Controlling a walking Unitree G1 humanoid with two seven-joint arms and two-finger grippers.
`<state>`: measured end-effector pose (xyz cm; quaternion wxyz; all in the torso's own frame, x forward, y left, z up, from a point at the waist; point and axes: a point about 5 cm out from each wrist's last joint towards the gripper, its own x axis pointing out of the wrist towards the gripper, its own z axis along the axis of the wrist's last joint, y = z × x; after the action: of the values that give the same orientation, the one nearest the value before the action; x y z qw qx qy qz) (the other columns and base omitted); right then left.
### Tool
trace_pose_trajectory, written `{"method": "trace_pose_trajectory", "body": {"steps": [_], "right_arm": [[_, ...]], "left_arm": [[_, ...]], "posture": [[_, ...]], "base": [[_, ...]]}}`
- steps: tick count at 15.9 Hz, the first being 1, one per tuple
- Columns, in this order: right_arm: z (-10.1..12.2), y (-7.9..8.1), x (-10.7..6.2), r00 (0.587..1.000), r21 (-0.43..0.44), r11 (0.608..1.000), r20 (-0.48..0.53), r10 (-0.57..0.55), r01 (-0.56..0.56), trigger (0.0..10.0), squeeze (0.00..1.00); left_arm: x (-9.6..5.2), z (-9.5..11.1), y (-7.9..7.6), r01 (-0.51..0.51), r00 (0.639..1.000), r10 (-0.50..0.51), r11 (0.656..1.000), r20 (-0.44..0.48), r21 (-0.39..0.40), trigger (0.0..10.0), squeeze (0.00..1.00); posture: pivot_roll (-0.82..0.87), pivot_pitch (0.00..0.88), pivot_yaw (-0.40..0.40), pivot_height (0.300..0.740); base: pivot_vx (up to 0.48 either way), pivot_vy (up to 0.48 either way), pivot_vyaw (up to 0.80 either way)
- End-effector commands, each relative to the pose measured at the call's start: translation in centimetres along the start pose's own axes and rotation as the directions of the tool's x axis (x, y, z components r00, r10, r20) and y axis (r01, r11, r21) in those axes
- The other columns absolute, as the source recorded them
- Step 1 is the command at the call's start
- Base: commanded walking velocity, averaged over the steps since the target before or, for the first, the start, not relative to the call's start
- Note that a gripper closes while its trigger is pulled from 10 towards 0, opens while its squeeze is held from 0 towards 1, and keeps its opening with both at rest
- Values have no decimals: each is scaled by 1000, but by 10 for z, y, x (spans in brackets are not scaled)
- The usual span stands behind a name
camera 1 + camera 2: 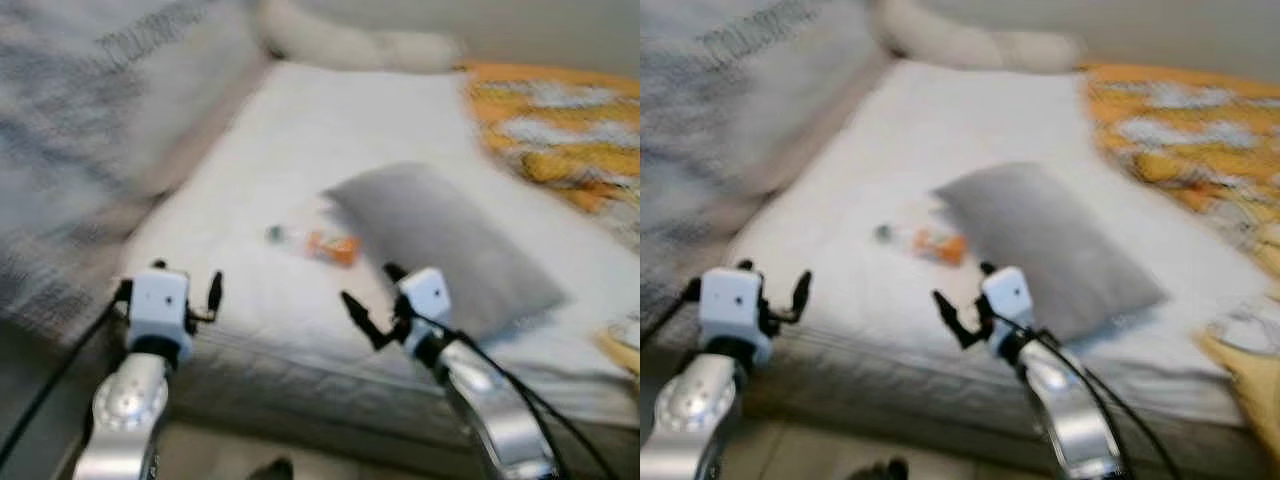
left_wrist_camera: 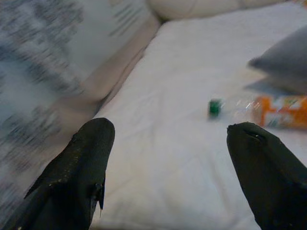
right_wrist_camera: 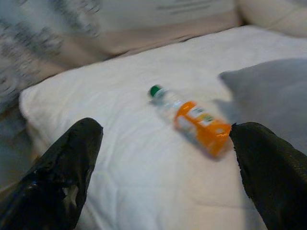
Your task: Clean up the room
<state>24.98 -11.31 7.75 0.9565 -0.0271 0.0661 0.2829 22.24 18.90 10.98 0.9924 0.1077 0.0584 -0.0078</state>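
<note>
On the white mattress (image 1: 290, 150), a green-capped plastic bottle (image 3: 191, 119) lies at 12 o'clock of the right gripper (image 1: 368, 300) and at 1 o'clock of the left gripper (image 1: 170, 290), both with fingers apart.

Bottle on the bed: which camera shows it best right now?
The right wrist view: the bottle lies whole between the open right gripper fingers, green cap and orange label clear. The left wrist view shows it smaller, cut at the frame edge. Both eye views show it small and blurred beside the grey pillow.
</note>
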Motion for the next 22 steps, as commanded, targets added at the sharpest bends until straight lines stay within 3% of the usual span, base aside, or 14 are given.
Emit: {"method": "trace_pose_trajectory", "body": {"steps": [1,7,10,15,22], "right_arm": [[1,2,1,1000,8,1000,8,16,-16,10000,0],[2,1,3,1000,9,1000,11,14,-14,10000,0],[-2,-20,-5,980,61,979,-8,-197,197,10000,0],[-8,-36,-22,924,92,919,-17,-383,382,10000,0],[-4,-34,-19,928,74,925,-6,-372,372,10000,0]], "left_arm": [[0,4,2,-6,1000,6,1000,14,11,10000,0],[-2,4,2,-7,1000,7,1000,6,16,10000,0],[4,3,0,1,1000,-1,1000,-6,-11,10000,0],[13,4,-6,32,999,-32,999,-2,-27,10000,0],[13,4,-6,45,999,-45,999,-1,-23,10000,0]], "posture": [[95,0,-36,740],[97,0,-28,740],[79,0,-24,740],[46,0,-3,740],[57,0,-11,740]], "base": [[0,0,800],[0,0,800],[307,0,0],[324,0,0],[321,0,-144]]}}
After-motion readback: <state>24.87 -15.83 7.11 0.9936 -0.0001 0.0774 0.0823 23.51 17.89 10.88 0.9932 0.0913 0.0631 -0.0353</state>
